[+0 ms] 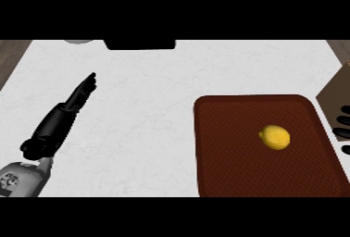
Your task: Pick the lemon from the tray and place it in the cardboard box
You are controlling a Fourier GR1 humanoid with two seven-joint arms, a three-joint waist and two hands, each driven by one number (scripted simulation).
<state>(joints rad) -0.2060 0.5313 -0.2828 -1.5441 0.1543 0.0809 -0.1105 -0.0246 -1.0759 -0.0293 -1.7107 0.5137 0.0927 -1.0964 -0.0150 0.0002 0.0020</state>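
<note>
A kitchen, by its white marbled counter (157, 115) (a lemon (275, 137) lies on a tray (232, 152))

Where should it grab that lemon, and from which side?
Probably around its middle, across the shorter width, from above with the right hand, nearest at the view's right edge. The lemon lies alone on the flat tray, its top and sides free.

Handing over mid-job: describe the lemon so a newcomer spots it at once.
On the right half of the white counter lies a dark reddish-brown tray. The lemon sits on it, near its middle. It is the only thing on the tray: small, rounded, bright yellow against the dark surface.
</note>
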